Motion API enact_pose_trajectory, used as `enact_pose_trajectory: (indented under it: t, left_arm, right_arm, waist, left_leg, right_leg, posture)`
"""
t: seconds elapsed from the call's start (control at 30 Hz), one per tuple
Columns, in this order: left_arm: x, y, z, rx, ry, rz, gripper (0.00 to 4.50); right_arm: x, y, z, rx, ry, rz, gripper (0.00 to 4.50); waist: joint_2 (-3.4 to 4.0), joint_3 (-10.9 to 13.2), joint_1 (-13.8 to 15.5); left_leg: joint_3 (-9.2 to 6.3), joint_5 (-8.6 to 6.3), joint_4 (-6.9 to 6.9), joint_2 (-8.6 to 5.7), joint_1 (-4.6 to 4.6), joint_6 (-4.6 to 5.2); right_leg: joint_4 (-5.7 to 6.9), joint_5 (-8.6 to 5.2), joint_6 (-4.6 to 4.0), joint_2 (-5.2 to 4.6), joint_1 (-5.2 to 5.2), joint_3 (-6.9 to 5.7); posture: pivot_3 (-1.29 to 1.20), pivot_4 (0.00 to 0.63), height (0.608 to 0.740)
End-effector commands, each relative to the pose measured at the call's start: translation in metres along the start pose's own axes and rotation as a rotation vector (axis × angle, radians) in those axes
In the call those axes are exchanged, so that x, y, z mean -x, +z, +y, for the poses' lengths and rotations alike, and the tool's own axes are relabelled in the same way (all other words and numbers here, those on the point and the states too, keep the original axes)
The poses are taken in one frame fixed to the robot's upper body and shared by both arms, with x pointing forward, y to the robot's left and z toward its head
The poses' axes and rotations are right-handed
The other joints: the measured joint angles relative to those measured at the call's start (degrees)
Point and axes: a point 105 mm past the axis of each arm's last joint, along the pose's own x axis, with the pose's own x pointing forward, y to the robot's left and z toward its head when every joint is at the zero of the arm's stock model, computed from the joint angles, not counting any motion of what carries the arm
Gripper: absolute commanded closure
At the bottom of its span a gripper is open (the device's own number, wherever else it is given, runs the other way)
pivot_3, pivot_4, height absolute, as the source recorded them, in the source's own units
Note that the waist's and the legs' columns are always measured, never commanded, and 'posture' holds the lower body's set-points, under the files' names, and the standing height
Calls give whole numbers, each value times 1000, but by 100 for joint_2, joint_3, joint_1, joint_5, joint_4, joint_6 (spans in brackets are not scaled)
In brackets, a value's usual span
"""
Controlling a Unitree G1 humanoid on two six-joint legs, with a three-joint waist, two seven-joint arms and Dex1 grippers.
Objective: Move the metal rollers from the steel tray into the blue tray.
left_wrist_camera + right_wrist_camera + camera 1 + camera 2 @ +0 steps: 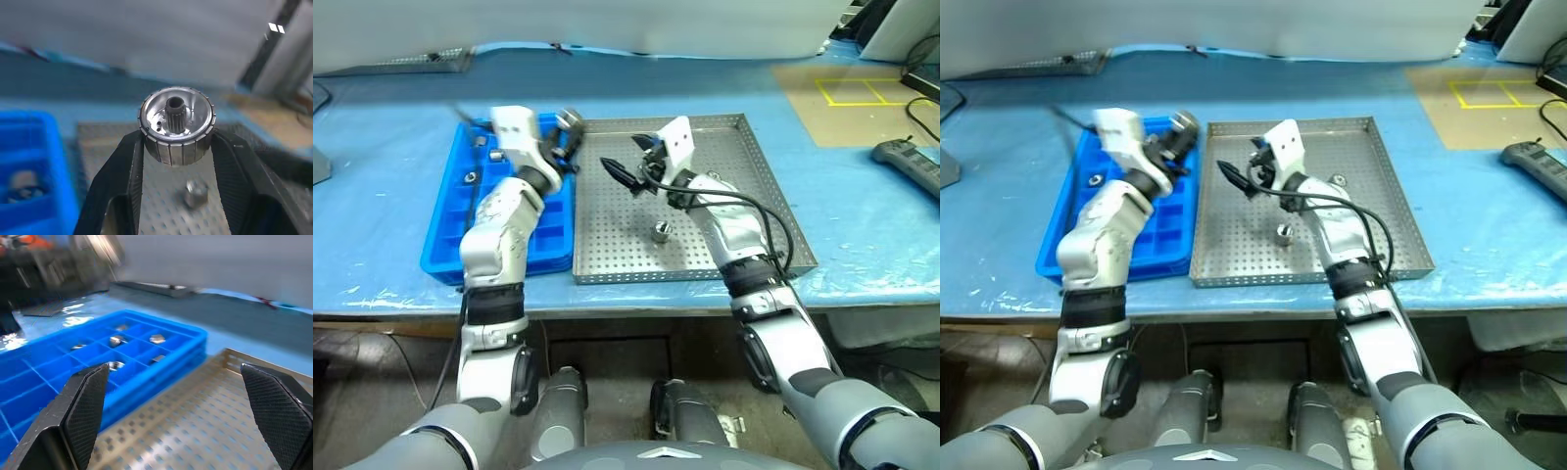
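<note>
Rollers are what I am shifting, and one metal roller (176, 125) sits clamped in my left claw (176, 147), lifted above the seam between the blue tray (445, 257) and the steel tray (759, 211). My two black fingers (122, 181) press on its ribbed side wall from opposite sides, with the dark splined hole facing up toward the wrist camera. I judge it solid, stiff and rather heavy for its size, with a polished skin that could slip; the ribbed flank is the sensible place to pinch, square across the widest part, not on the bevelled edge.

Another roller (661, 231) stands on the perforated floor of the steel tray, well apart from the rim, and a further one (1338, 180) lies near the right side. My right claw (181, 416) hangs over the steel tray with its fingers wide apart and nothing between them.

The head views give the layout on the blue desk (862, 235): the trays side by side, blue one on my left. The right wrist view adds what they barely resolve, several rollers (157, 339) already resting in separate compartments of the blue tray. The left wrist view alone shows how centred my grip is.
</note>
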Motion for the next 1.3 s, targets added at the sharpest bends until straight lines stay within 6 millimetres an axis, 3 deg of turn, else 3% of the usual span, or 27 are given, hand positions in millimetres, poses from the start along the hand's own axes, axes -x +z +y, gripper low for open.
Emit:
enact_pose_trajectory:
  t: [0.03,0.13,0.27,0.4,0.57,0.87,1.03,1.3]
  left_arm:
    - [35,35,19,-141,153,-149,2807]
    - [59,38,33,-234,251,-149,2807]
    - [87,18,61,-211,379,-42,2807]
    - [96,-1,85,-252,456,85,2807]
    - [96,-15,97,-286,416,195,2807]
    - [55,-33,87,-340,197,287,2807]
    - [41,-48,88,-372,168,325,2807]
    - [41,-52,104,-390,262,325,2807]
  right_arm:
    - [-16,17,13,17,74,-75,0]
    - [-25,14,24,7,116,-81,0]
    - [-33,13,35,22,158,-87,0]
    - [-33,13,38,4,171,-99,0]
    - [-29,7,37,44,162,-82,0]
    - [-19,5,30,54,106,-80,0]
    - [-13,4,28,81,81,-71,0]
    - [-4,1,19,97,45,-40,0]
  waist:
    - [0,0,120]
    - [0,1,321]
    - [2,4,603]
    - [9,7,798]
    - [13,10,934]
    - [14,9,902]
    - [14,9,754]
    - [14,9,516]
  left_leg:
    - [-9,0,0,1,-3,0]
    - [-23,1,2,2,-10,-1]
    - [-43,7,24,6,-17,-6]
    - [-55,31,30,10,-16,-14]
    - [-74,67,-6,9,3,-68]
    - [-101,112,-22,9,-3,-136]
    - [-101,114,-25,7,-5,-141]
    - [-110,115,-32,5,-9,-143]
  right_leg:
    - [0,-3,-5,0,0,-8]
    - [0,-7,-11,0,0,-23]
    - [8,-7,-11,0,10,-43]
    - [10,-6,-11,1,17,-50]
    - [11,13,-8,1,30,-61]
    - [12,41,21,8,28,-85]
    - [10,47,30,8,28,-85]
    - [9,51,37,9,28,-96]
  posture:
    - [460,150,740]
    - [494,150,740]
    - [528,150,740]
    - [526,150,740]
    - [482,150,740]
    - [379,150,740]
    - [328,150,740]
    - [302,150,740]
